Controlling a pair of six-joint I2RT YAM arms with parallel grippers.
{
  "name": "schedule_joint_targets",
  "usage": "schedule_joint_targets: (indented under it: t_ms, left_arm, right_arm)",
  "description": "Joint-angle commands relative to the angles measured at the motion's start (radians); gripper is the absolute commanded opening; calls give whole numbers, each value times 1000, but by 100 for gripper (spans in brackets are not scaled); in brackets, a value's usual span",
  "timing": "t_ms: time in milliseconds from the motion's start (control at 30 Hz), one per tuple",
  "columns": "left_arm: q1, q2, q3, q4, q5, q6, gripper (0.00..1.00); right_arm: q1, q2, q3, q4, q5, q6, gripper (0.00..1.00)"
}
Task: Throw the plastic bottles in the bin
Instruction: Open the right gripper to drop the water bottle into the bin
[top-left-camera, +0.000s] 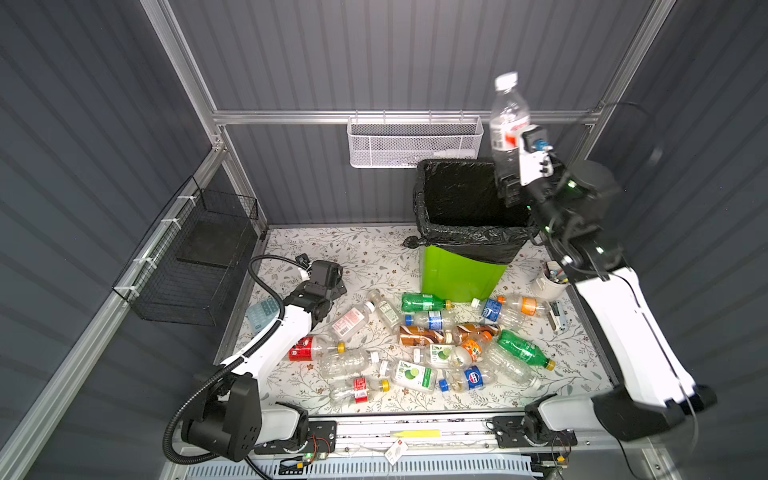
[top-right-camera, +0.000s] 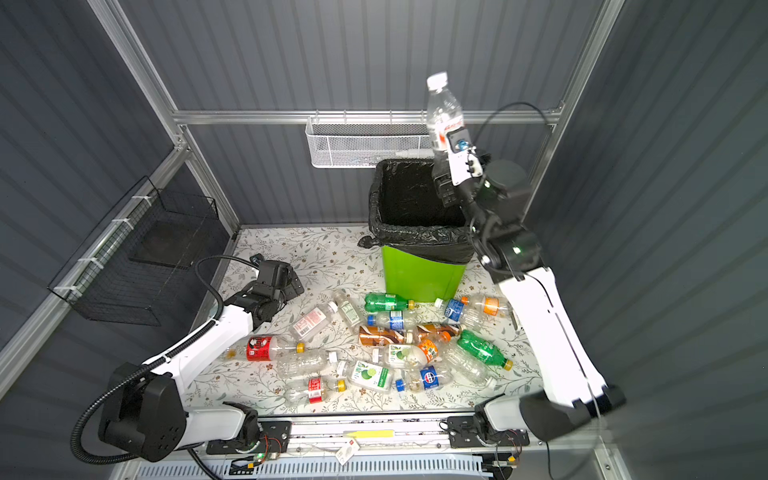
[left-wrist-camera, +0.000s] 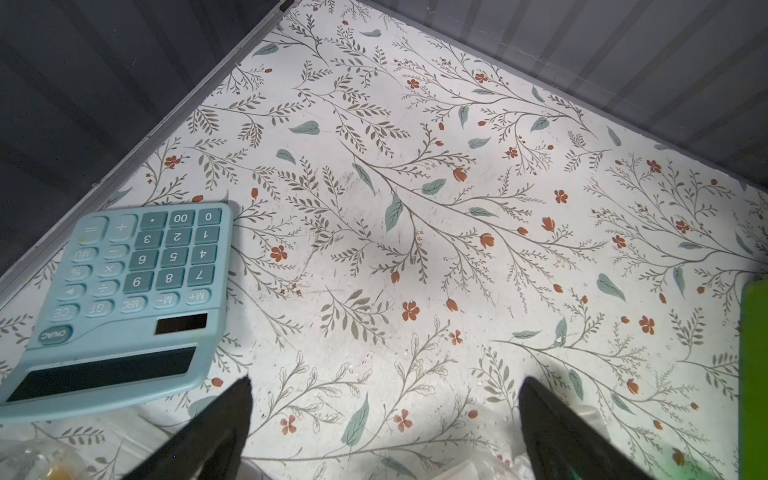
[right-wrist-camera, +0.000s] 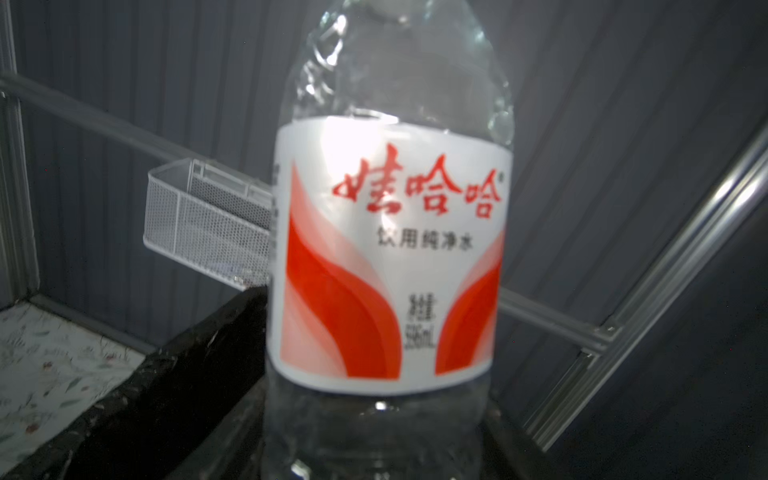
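A clear plastic bottle with a red-and-white label (top-left-camera: 508, 120) stands upright in the right pincer (top-left-camera: 509, 183), over the far right rim of the tall green bin (top-left-camera: 461, 274). Clenched or loosened, I cannot tell. Dropped there, it could clip the rim and bounce out. The left pincer (left-wrist-camera: 384, 380) gapes, empty.

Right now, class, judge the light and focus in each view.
Right wrist view: the clear bottle is soft, glare whitening its label's top. Left wrist view: the calculator is sharp, keys readable. In both top views: the bin shows a featureless black inside.
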Motion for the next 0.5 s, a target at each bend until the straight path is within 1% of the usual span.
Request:
schedule_joint_targets:
  t_ms: [0,33,67,100,167,267,333,467]
  left_arm:
    - [3,-45,16,-77,-21,-25,100]
    - [3,-56,25,-105,-31,-29,100]
    - [4,-67,38,-144,-49,-40,100]
    - [3,-79,52,-188,-69,-54,100]
    - [4,-103,79,-268,-92,-78,100]
    - [3,-144,110,-373,-102,-113,100]
    - [3,-172,119,-443,-114,-154,100]
    - [4,-204,104,-579,-104,-283,100]
  right_arm:
    - [-47,75,62,-352,-50,71,91]
    - [-55,65,61,-342,-1,76,98]
    - [-65,36,47,-300,55,84,99]
    - [-77,-8,20,-241,81,91,99]
    - [-90,-106,-46,-114,92,103,99]
    - [-100,-207,-115,7,126,118,99]
    - [-116,-256,-170,47,141,126,99]
    - [-188,-343,-321,115,141,198,99]
